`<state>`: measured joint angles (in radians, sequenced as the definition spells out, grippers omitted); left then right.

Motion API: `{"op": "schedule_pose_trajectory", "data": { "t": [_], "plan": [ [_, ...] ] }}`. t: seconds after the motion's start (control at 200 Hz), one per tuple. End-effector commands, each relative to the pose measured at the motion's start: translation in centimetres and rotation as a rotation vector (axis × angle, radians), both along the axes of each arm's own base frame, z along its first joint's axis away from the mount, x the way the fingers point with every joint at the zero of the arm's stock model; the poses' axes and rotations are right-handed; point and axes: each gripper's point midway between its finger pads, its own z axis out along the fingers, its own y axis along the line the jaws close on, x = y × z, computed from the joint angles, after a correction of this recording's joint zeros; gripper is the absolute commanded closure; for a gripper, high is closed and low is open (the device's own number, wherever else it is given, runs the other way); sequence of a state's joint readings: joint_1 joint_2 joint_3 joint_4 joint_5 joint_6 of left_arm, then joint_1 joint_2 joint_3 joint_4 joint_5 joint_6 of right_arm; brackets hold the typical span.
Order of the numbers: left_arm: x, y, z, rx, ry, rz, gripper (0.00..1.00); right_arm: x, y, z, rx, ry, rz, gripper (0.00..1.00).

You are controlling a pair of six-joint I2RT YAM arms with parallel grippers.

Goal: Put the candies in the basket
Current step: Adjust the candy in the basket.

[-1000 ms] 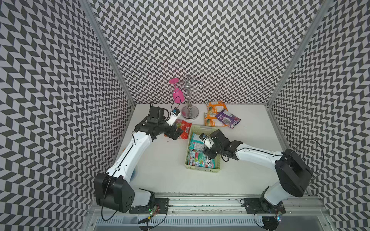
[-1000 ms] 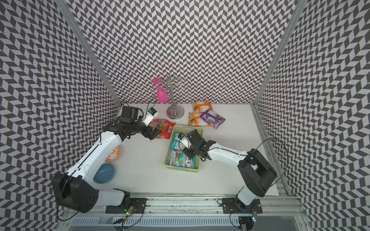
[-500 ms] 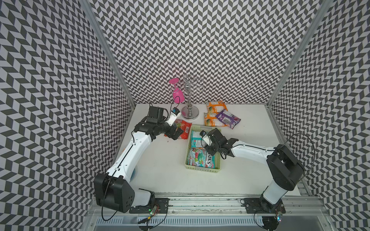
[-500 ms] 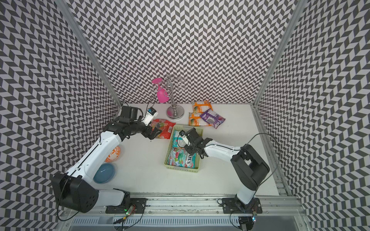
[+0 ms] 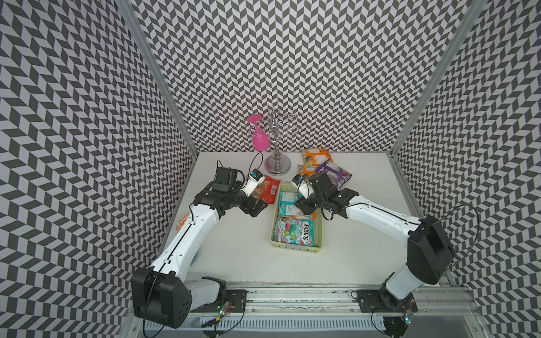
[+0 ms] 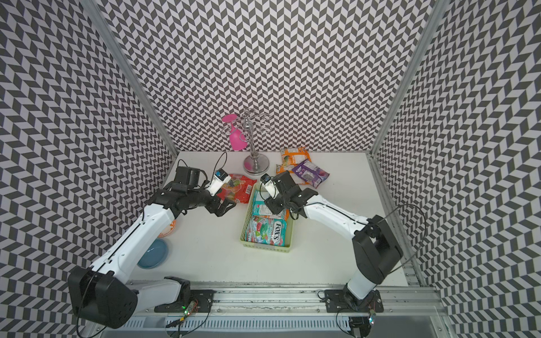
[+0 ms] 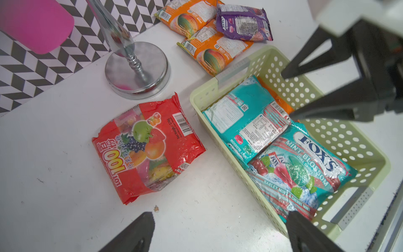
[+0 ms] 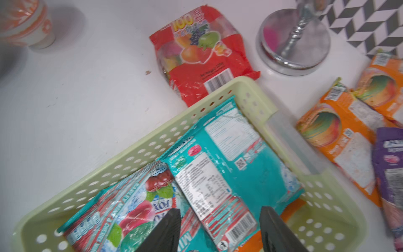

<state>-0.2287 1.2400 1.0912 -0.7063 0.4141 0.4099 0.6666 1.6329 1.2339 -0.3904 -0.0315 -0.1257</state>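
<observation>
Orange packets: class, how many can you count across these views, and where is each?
3. Two orange packets lie side by side on the table beside the stand; the third is in the basket, mostly under teal packets. Others may be hidden.

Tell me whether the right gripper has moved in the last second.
Yes: the right gripper has shifted along the basket toward its far end, nearer the metal stand.
</observation>
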Motion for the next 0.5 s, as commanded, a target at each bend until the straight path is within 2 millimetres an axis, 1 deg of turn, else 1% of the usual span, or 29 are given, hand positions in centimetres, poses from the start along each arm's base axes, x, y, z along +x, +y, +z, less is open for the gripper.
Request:
{"op": "schedule_pose_trajectory", "data": {
  "t": [0.0,0.145,0.25,0.325,0.396,0.491],
  "plan": [
    [-0.6,0.1,0.5,-0.002,-0.042,-0.029,0.01,2.7,-2.4,1.8,-0.014,-0.064,-0.144,0.38],
    [-1.5,-0.2,-0.7,-0.022,-0.028,-0.062,0.01,5.2,-5.8,2.6,-0.103,-0.122,-0.257,0.38],
    [-2.0,-0.3,-1.6,-0.022,-0.025,-0.077,0.01,6.7,-8.5,2.5,-0.126,-0.129,-0.333,0.38],
    [-2.4,-0.6,-2.2,-0.040,-0.019,-0.104,0.01,7.9,-10.2,2.0,-0.162,-0.132,-0.378,0.37],
    [-2.7,-0.8,-2.4,-0.046,-0.011,-0.123,0.01,8.7,-11.8,1.2,-0.216,-0.135,-0.420,0.37],
    [-2.9,-0.8,-2.3,-0.045,-0.019,-0.135,0.01,9.9,-12.8,0.1,-0.260,-0.133,-0.448,0.37]
  ]
}}
